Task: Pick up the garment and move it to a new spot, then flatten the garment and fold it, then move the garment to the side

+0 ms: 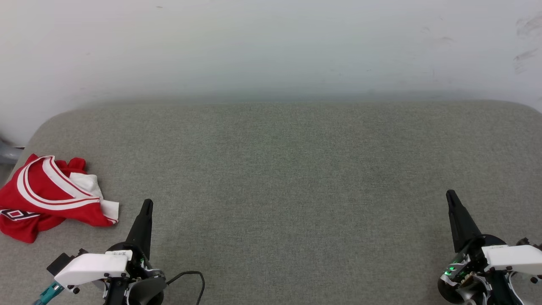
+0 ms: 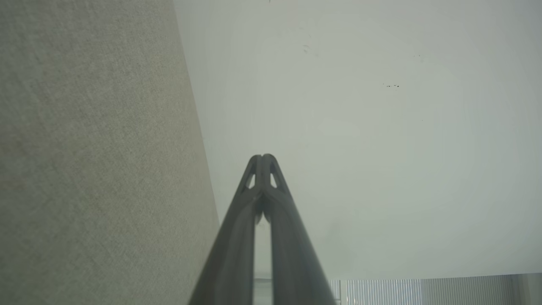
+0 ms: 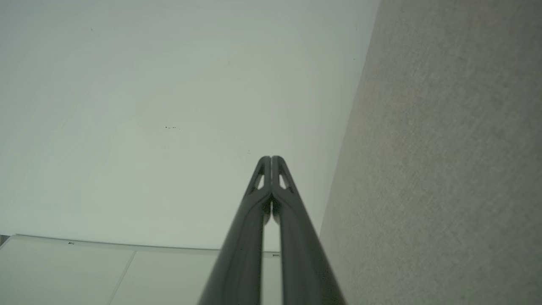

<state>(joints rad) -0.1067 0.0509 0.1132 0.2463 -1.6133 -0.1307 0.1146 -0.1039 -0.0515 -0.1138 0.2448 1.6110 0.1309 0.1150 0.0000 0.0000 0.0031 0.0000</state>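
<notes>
Well, the red jersey T-shirt (image 1: 46, 199) lies crumpled at the left edge of the grey padded surface (image 1: 296, 169), striped white-and-red trim uppermost and part of a black-and-white emblem showing. The left gripper (image 1: 147, 204) hangs over the surface's near left part, close beside the shirt but apart from it, fingers pressed together on nothing. The right gripper (image 1: 450, 195), over the near right part, is likewise closed and empty.

Nothing legible: the small white label (image 1: 122, 253) on the left pincer (image 1: 147, 204) and the emblem (image 1: 17, 214) on the garment (image 1: 55, 199) are too blurred
</notes>
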